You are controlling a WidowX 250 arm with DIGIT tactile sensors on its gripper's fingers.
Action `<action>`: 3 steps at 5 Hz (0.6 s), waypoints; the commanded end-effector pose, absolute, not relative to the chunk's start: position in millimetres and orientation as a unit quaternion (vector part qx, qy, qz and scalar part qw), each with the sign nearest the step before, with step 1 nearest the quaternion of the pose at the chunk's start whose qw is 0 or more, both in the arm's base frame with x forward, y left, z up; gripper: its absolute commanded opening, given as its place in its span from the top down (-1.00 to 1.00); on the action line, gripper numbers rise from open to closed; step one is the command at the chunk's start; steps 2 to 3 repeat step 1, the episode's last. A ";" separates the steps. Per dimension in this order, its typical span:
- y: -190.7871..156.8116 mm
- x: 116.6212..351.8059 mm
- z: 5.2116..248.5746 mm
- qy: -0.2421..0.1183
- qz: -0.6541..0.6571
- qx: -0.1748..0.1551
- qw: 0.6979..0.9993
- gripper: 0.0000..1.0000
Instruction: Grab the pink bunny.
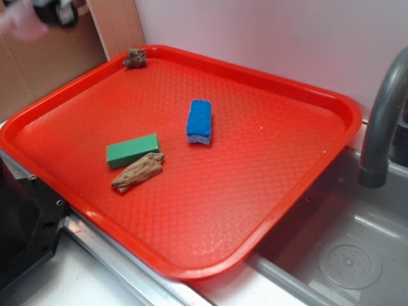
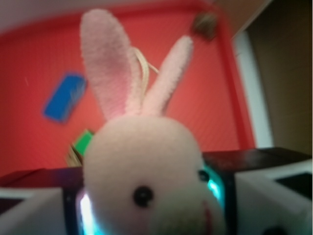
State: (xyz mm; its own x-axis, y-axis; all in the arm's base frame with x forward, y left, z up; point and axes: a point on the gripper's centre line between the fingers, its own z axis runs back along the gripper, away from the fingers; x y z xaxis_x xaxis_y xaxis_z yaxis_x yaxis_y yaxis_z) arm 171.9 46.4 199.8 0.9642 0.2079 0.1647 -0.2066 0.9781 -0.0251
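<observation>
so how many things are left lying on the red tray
4: a brown lump at the far-left corner, a blue sponge near the middle, a green block and a brown wood piece touching it.

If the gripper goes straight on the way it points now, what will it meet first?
The gripper is shut on the pink bunny, which fills its view. Beyond the ears lies the red tray. Bare tray floor seems first in line, probably between the blue sponge and brown lump; depth is unclear.
</observation>
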 end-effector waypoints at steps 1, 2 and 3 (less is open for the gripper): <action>35.6 172.8 219.6 -0.097 0.097 -0.008 0.990 1.00; 35.6 172.8 219.6 -0.097 0.097 -0.008 0.990 1.00; 35.6 172.8 219.6 -0.097 0.097 -0.008 0.990 1.00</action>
